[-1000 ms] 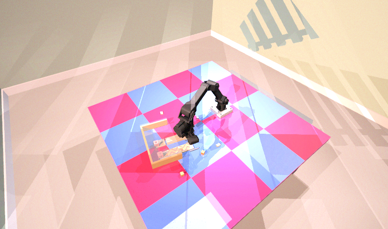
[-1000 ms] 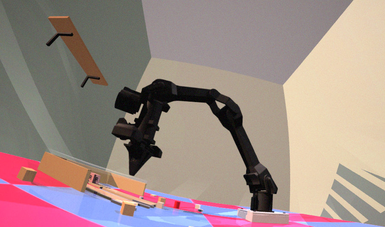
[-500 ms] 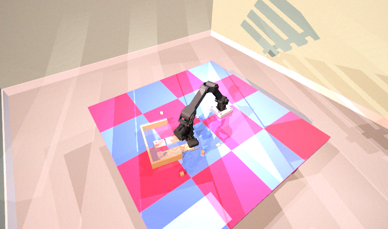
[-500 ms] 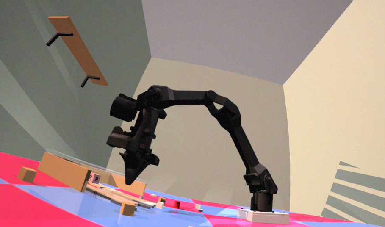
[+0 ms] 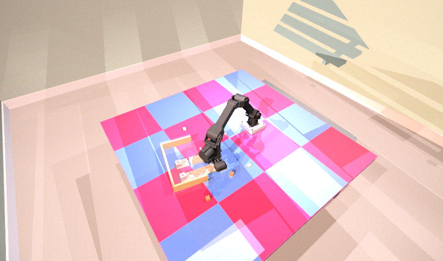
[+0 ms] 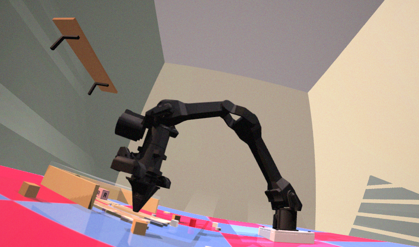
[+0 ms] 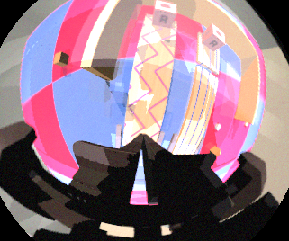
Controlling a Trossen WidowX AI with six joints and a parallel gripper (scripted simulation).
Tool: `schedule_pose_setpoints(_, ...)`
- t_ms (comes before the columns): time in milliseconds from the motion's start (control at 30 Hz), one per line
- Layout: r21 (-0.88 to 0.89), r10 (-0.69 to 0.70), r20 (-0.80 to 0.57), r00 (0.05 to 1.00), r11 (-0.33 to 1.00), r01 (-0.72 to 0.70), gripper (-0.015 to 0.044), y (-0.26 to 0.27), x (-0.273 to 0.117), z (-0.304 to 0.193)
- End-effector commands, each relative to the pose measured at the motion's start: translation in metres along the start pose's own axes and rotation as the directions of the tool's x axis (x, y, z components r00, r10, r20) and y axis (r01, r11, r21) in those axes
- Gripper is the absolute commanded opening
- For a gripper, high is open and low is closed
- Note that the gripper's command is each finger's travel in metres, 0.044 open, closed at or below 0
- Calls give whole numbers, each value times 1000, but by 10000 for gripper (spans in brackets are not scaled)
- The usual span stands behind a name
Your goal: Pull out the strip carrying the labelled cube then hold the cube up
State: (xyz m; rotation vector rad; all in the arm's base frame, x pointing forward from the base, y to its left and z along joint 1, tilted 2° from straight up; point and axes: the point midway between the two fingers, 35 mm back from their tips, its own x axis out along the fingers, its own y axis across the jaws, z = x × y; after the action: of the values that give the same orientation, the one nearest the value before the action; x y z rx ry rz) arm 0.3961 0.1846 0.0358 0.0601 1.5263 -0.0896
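Note:
A zigzag-patterned strip (image 5: 197, 172) (image 7: 152, 85) lies with its far end inside the wooden enclosure; a cube marked R (image 5: 182, 176) (image 7: 165, 17) stands on that end. Beside it lies a lengthwise-striped strip (image 5: 196, 159) (image 7: 200, 110) with another R cube (image 5: 178, 164) (image 7: 214, 38) at its far end. A crosswise edge shows on the striped strip near its cube; I cannot tell how wide any gap is. My gripper (image 6: 136, 210) (image 7: 142, 136) is shut and empty, pointing down over the zigzag strip's near end. Whether the tips touch it is unclear.
The wooden enclosure (image 5: 190, 183) (image 6: 69, 187) has walls on three sides, with a clear cover over it. An orange block (image 5: 231, 174) (image 6: 139, 227) lies near the strips' near ends, another orange block (image 5: 207, 197) (image 6: 29, 190) (image 7: 61, 58) outside the side wall. A red piece (image 6: 192, 222) lies toward the base.

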Motion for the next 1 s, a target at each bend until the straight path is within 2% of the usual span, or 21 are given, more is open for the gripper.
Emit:
schedule_pose_setpoints(0, 4, 3, -1, 1000, 1000, -3, 0, 1, 6, -1)
schedule_pose_setpoints(967, 4, 3, -1, 1000, 1000, -3, 0, 1, 14, -1)
